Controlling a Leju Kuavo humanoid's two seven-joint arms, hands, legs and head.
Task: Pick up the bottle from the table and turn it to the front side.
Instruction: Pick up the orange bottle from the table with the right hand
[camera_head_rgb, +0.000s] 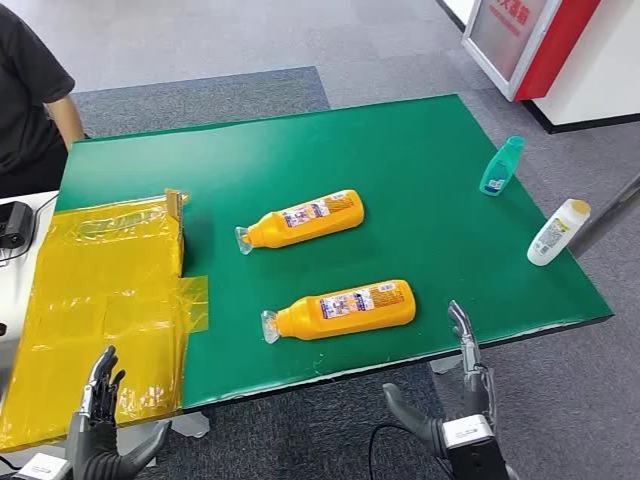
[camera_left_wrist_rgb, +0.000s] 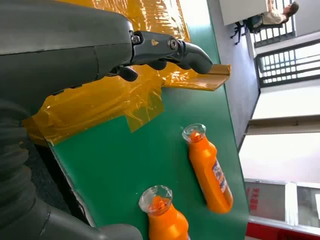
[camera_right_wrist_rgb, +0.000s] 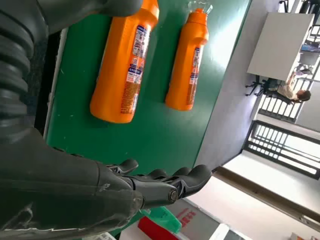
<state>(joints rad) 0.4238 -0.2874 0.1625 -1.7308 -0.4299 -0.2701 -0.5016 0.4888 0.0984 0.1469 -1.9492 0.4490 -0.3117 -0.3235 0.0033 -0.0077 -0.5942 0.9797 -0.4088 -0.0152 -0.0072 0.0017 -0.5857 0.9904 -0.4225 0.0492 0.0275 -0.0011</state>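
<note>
An orange bottle (camera_head_rgb: 341, 310) lies on its side near the green tabletop's (camera_head_rgb: 423, 150) front edge, likely rigid, slick and best gripped mid-body; both the left hand (camera_head_rgb: 102, 425) and right hand (camera_head_rgb: 453, 400) hover spread, holding nothing.

Two bottles (camera_head_rgb: 340, 310) (camera_head_rgb: 302, 219) lie mid-surface (camera_head_rgb: 423, 150), one behind the other; a piece of cardboard covered in yellow tape lies left, two small bottles (camera_head_rgb: 501, 166) (camera_head_rgb: 558, 232) far right

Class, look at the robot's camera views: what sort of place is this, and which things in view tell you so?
Probably an indoor robot test or demonstration space, not a home. A green mat covers a table on grey office carpet, a red and white fire extinguisher cabinet is in the corner, and two orange bottles lie set out before the open hands.
</note>
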